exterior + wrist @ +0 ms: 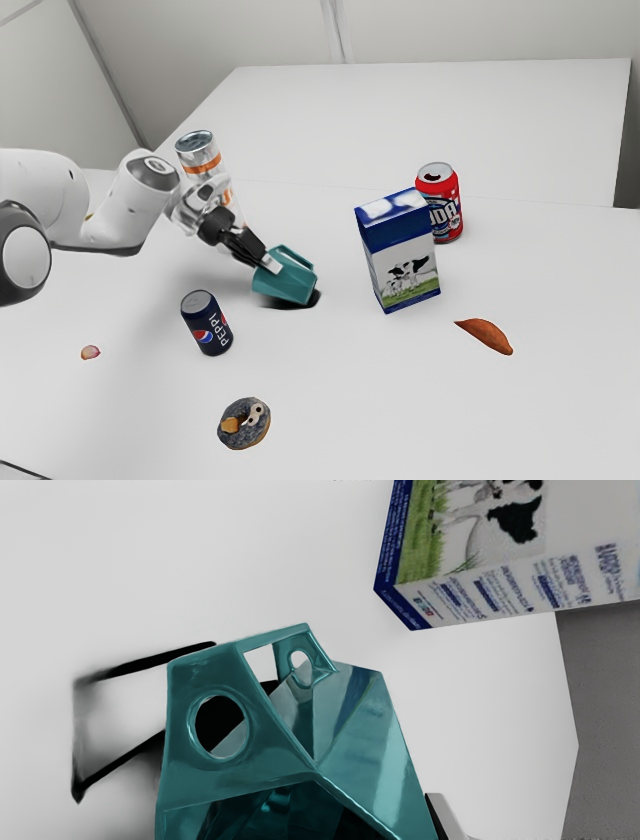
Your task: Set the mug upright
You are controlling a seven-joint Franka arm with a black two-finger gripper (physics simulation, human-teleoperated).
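While a blue-and-white cardboard milk carton (398, 250) stands on the white surface (560, 400), a glossy teal, angular mug (292, 282) leans tilted to its left in the exterior view, well short of upright. The black jaws (269, 264) are at the mug, on its side away from the carton; whether they grip it, or how wide they are, I cannot tell. Righting it remains.

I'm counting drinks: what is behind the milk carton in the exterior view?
A red soda can stands behind the milk carton. Its lid and one side show; the carton covers part of its label and body.
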